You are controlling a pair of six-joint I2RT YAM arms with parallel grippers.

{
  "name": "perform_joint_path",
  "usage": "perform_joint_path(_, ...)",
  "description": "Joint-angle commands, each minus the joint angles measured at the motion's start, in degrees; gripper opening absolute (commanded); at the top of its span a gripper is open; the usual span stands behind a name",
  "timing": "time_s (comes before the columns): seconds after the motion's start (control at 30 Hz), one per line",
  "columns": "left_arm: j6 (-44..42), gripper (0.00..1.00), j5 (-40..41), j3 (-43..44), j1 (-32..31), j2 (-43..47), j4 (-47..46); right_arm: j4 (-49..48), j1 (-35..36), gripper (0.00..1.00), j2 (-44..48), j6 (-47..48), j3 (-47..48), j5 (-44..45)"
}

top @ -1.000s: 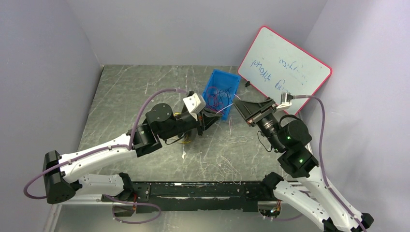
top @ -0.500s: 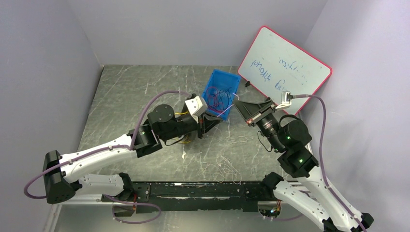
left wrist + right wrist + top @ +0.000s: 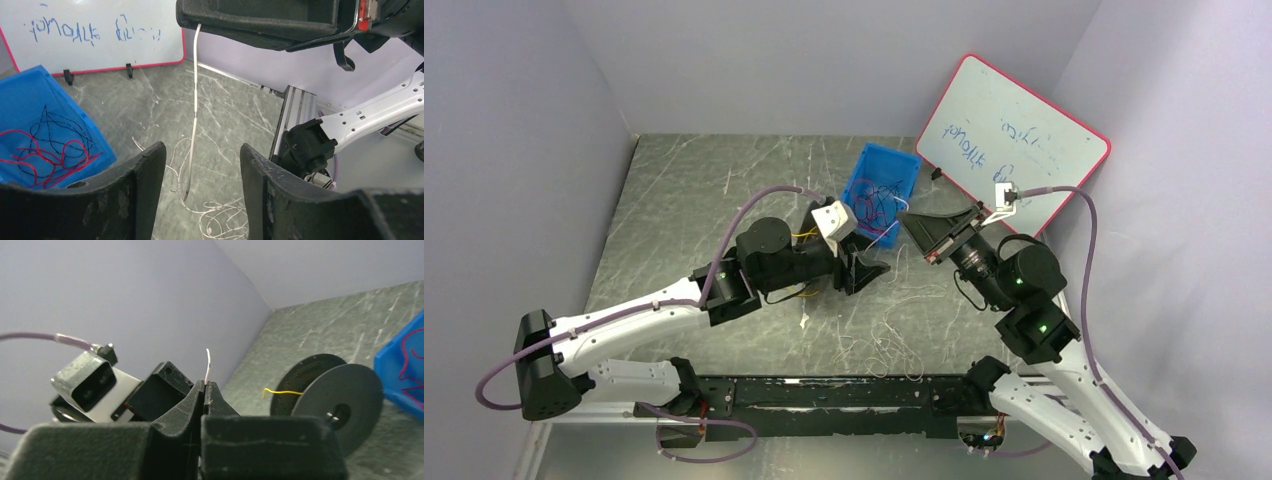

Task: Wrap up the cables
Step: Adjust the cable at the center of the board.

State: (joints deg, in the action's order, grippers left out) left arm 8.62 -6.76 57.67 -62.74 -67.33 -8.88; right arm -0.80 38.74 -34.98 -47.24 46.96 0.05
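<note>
My right gripper (image 3: 205,385) is shut on a thin white cable (image 3: 194,105), whose short end pokes up above the fingertips. The rest of it hangs straight down toward the table, between and beyond my left gripper's fingers. That left gripper (image 3: 202,150) stands open just below and left of the right gripper (image 3: 910,219), with nothing gripped. More white cables (image 3: 886,340) lie in loose loops on the table in front. Red and dark cables (image 3: 46,150) fill the blue bin (image 3: 905,166). The left gripper (image 3: 870,268) sits near the bin's front corner.
A black spool (image 3: 327,400) with a yellow wire end (image 3: 280,391) stands on the table under the left arm. A red-framed whiteboard (image 3: 1014,135) leans against the back right wall. Purple hoses arch over both arms. The metal rail (image 3: 844,392) runs along the near edge.
The left gripper has opened and let go of the white cable, shifting slightly nearer. The right gripper has closed on that cable and swung slightly left.
</note>
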Motion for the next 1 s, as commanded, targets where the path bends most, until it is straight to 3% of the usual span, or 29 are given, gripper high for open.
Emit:
perform_joint_path(0.0, 1.1, 0.63, 1.2, 0.6, -0.4, 2.6, 2.9, 2.7, 0.1, 0.0, -1.1, 10.6, 3.5, -4.2)
perform_joint_path(0.2, 1.8, 0.7, -0.1, 0.9, -0.3, 4.8, 6.9, 8.3, 0.1, 0.0, -0.9, 23.6, 5.0, -5.7)
perform_joint_path(0.5, 3.6, 0.71, 7.2, 2.7, 1.0, 6.1, 15.5, 13.8, 0.1, 0.0, -0.6, 39.8, 2.9, -8.6)
perform_joint_path(0.63, 7.3, 0.7, -0.8, 3.6, 6.1, 5.6, 16.7, 11.4, 0.1, 0.0, -0.2, 47.2, -1.1, -11.5)
perform_joint_path(0.97, 19.6, 0.67, -22.8, 2.5, 20.6, 3.7, 15.0, 0.0, 0.2, 0.0, -1.2, 55.6, -10.1, -17.2)
